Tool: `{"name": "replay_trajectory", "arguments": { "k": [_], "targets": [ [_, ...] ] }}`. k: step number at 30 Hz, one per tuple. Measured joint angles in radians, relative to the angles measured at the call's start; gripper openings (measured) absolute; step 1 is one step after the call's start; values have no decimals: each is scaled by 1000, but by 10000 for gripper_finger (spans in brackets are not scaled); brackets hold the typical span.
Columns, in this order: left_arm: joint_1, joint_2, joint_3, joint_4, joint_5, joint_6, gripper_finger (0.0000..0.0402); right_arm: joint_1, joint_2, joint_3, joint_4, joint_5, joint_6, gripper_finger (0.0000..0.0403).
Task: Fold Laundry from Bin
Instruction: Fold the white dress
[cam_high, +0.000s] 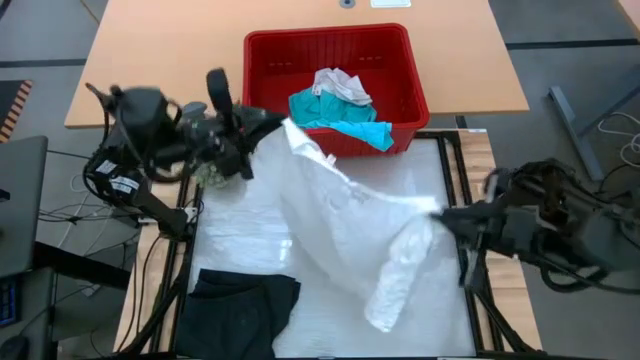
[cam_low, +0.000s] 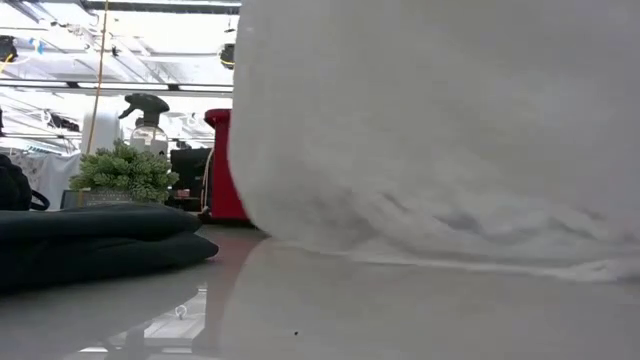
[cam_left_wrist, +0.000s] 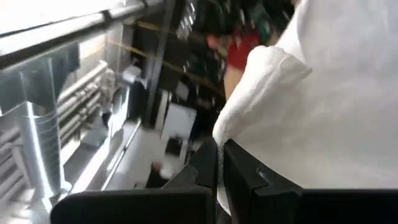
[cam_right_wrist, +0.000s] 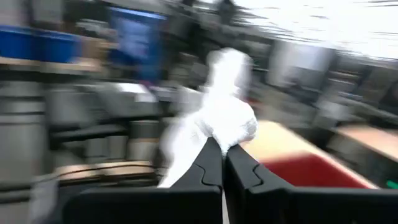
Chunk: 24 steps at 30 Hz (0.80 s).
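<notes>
A white garment hangs spread between my two grippers over the white table top. My left gripper is shut on its upper end, in front of the red bin. My right gripper is shut on its other end, near the table's right edge. The cloth's lower part lies on the table. In the bin lie a teal garment and a white one. A folded black garment lies flat at the near left. My left gripper pinches an edge of the white garment between its two shut fingers, which point about level. The cloth falls away from the fingers toward the table. My right gripper pinches a bunched end of the white garment between its shut fingers, level, from the table's right side. The cloth runs fairly taut from it toward my left gripper, and a bundle hangs below.
A small green plant and a spray bottle stand at the far left, beside the bin. A black frame runs along the table top's right side. Bare table top shows between the white garment and the black one.
</notes>
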Motion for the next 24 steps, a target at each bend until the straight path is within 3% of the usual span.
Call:
{"name": "replay_trajectory", "arguments": {
  "k": [2,8,12,17,21,24],
  "targets": [
    [89,3,0,-7,132,-70,0,19,9,0,-1,116,9,19],
    [358,78,-8,-21,456,-193,0,9,17,0,-31,122,126,19],
    [466,177,-9,55,568,-238,0,-23,16,-4,-89,124,208,19],
    [509,299,-9,267,684,-394,0,-95,15,-4,-239,124,353,19],
    [516,382,-9,457,902,-649,0,-198,16,-4,-442,122,575,19],
    [495,441,-9,721,1038,-856,0,-268,14,-5,-483,122,591,19]
  ]
}}
